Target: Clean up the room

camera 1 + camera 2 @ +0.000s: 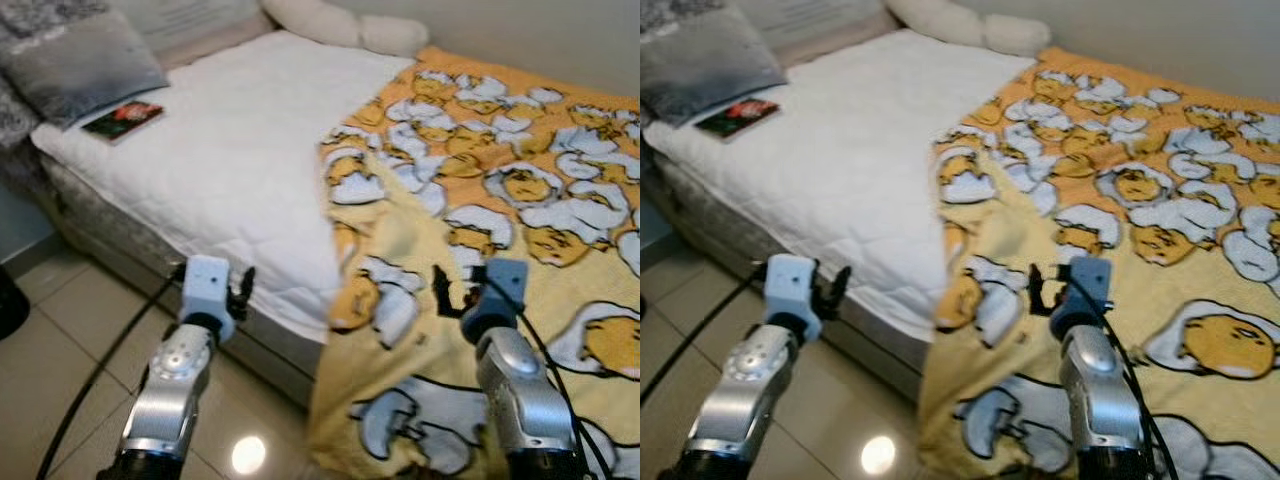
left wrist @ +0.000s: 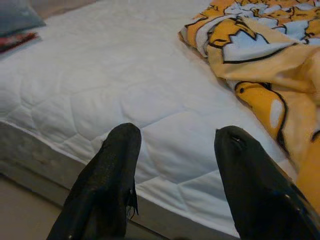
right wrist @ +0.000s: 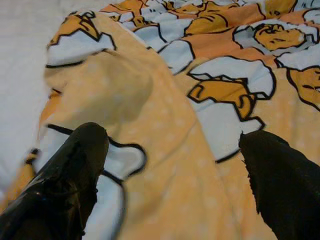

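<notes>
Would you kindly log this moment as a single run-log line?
stage: approach bed | left tool: open, before white mattress edge | right tool: open, above yellow blanket | book: beside grey pillow

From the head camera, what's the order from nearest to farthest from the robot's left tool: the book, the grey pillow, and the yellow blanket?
Measured from the left tool:
1. Yellow blanket, to its right, draped over the bed's edge.
2. Book, on the white mattress near the far left corner.
3. Grey pillow, just behind the book.
</notes>
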`<state>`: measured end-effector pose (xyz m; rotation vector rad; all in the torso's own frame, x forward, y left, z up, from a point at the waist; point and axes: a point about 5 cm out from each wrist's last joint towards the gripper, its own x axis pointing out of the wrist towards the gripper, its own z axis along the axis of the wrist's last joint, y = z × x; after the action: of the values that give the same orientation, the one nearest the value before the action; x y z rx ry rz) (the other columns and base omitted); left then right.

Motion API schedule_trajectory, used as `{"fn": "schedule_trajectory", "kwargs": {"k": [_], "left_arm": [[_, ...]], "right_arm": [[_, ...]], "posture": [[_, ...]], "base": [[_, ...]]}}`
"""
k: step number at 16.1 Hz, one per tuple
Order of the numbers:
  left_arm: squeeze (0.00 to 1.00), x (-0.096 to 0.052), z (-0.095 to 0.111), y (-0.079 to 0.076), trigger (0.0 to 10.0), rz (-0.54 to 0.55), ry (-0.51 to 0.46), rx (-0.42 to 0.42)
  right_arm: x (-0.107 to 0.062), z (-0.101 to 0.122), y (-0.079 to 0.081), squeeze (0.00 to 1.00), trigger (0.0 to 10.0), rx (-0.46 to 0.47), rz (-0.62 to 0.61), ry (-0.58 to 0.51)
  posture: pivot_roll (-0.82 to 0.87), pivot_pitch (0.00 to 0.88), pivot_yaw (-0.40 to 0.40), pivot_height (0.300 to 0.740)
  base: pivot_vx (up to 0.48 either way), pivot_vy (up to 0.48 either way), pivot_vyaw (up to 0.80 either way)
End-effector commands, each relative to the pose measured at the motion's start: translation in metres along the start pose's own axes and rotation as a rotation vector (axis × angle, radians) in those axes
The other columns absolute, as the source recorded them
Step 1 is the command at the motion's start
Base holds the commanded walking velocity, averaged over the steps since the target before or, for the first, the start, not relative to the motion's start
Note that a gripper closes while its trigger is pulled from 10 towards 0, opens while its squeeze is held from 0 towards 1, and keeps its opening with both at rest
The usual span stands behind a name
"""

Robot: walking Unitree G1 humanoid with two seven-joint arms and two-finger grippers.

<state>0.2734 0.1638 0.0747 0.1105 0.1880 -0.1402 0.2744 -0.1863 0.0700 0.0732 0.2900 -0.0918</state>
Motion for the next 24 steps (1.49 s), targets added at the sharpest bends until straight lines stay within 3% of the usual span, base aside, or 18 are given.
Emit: {"fn": "schedule_trajectory", "kwargs": {"k": [1,5,10,11,14,20,24], "left_arm": [[0.0,0.0,-0.002,-0.009,10.0,-0.051,0.006,0.044],[0.0,-0.002,-0.003,-0.01,10.0,-0.098,0.01,0.094],[0.0,-0.005,-0.005,-0.013,10.0,-0.244,0.027,0.213],[0.0,-0.006,-0.005,-0.014,10.0,-0.265,0.026,0.22],[0.0,-0.009,-0.006,-0.012,10.0,-0.288,0.036,0.208],[0.0,-0.011,-0.008,-0.017,10.0,-0.332,0.049,0.201],[0.0,-0.017,-0.017,-0.023,10.0,-0.481,0.101,0.263]], "right_arm": [[0.001,-0.009,-0.011,1.0,10.0,-0.005,-0.019,0.05],[0.007,-0.008,-0.014,1.0,10.0,0.064,0.019,0.051],[0.025,-0.013,-0.03,1.0,10.0,0.026,-0.031,0.121],[0.027,-0.015,-0.035,0.0,10.0,0.039,-0.052,0.142],[0.03,-0.032,-0.046,0.0,10.0,0.072,-0.086,0.244],[0.032,-0.05,-0.046,0.0,10.0,0.071,-0.066,0.331],[0.036,-0.053,-0.045,0.0,10.0,0.151,-0.048,0.346]], "posture": [[-0.01,0.0,0.005,0.74],[0.0,0.0,0.013,0.74],[0.03,0.0,0.022,0.74],[0.04,0.0,0.01,0.74],[0.04,0.0,0.005,0.74],[0.04,0.0,-0.003,0.74],[0.02,0.0,0.006,0.74]], "base": [[0.0,0.0,0.0],[0.0,0.0,0.0],[0.0,0.0,0.0],[0.0,0.0,0.0],[0.0,0.0,0.0],[0.0,0.0,0.0],[0.0,0.0,0.0]]}}
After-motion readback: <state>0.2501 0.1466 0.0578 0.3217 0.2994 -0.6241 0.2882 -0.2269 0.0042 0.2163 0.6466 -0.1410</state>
